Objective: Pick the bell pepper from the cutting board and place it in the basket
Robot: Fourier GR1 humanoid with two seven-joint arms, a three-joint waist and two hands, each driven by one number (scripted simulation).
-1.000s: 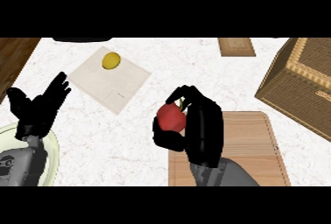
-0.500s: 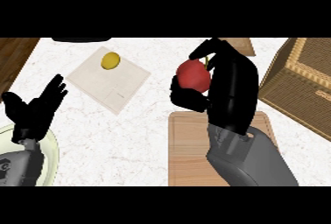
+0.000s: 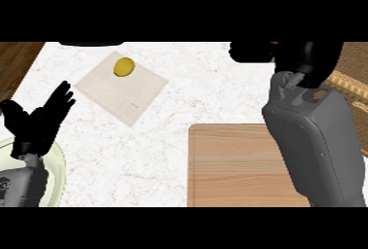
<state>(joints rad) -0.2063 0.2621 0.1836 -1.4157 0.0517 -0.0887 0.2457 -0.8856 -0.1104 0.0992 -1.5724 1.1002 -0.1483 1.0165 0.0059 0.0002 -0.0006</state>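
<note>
At the left edge, the left hand (image 3: 39,121) is kept open with the fingers up, resting above the rim of a pale plate (image 3: 59,168), just as it was a second ago. Further right, a light cloth (image 3: 126,97) is laid on the table (image 3: 215,92), and a small yellow fruit (image 3: 123,66) is placed on its far corner. Both are not touched.

The cutting board (image 3: 237,165) is seen at the lower middle, and nothing is lying on its wood now. The change is found to the right of it. The right hand (image 3: 305,53) has been carried up and to the right, away from the board, and is now held at the far edge of the view, just beside the basket (image 3: 354,80). Its fingers are curled closed. The bell pepper is almost fully hidden by them, so it is judged to be gripped inside this hand, lifted above the table. The picking step is therefore taken as done, and only the move over the basket and the release are left.

No brand, label or readable writing is found anywhere.
</note>
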